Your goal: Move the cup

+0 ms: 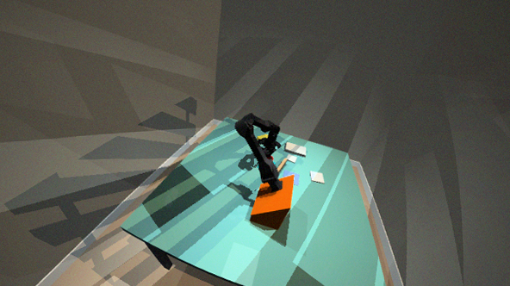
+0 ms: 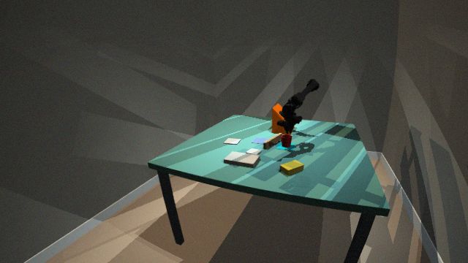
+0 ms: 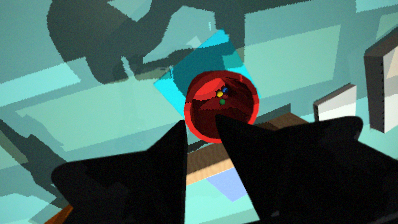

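The red cup point(image 1: 270, 158) point(image 2: 287, 141) point(image 3: 222, 112) stands upright on the cyan pad point(image 2: 279, 147) point(image 3: 169, 91), off its centre in the wrist view. Inside lie a yellow marble point(image 3: 220, 94), a blue marble point(image 3: 225, 90) and a green marble point(image 3: 222, 102). The other pad, blue-violet point(image 1: 293, 176) point(image 2: 259, 140) point(image 3: 230, 185), is bare where it shows. My gripper point(image 2: 288, 132) point(image 3: 200, 122) is partly open at the cup's near rim, one fingertip over the cup's mouth and the other outside its wall. The wall is not clamped.
A wooden bar point(image 1: 283, 165) point(image 2: 272, 142) point(image 3: 207, 166) stands between the pads. A large pale slab point(image 1: 296, 149) point(image 2: 241, 159), a small white tile point(image 2: 254, 151) point(image 3: 340, 105), another white tile point(image 1: 317, 177) point(image 2: 232, 141), a yellow block point(image 2: 292, 167) and an orange wedge point(image 1: 275, 198) are also on the table.
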Available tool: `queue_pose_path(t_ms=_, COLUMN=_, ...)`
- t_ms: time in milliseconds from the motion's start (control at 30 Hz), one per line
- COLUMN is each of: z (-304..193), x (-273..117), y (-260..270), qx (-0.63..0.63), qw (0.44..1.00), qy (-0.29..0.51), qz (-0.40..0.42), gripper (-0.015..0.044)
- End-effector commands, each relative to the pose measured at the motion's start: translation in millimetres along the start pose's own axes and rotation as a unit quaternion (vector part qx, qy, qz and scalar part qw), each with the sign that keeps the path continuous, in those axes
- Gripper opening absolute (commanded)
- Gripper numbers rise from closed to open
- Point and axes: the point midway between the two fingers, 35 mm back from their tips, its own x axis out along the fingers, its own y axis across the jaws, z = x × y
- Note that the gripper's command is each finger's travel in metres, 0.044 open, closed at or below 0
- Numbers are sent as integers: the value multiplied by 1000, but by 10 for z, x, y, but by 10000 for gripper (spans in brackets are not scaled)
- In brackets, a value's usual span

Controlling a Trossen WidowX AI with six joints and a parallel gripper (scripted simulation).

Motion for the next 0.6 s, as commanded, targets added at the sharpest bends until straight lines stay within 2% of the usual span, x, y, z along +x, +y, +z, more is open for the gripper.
queue_pose_path(t_ms=0, z=1, x=-60, y=-1, qx=-3, qw=1000, qy=-2, qz=1, gripper=128)
queue_pose_path(t_ms=67, z=-4, x=-72, y=-2, qx=-2, qw=1000, qy=-3, qz=1, gripper=128)
queue_pose_path(t_ms=467, z=-6, x=-104, y=-11, qx=0, qw=1000, qy=0, qz=0, gripper=440)
queue_pose_path(t_ms=567, z=-7, x=-226, y=-21, qx=-1, qw=1000, qy=1, qz=-1, gripper=440)
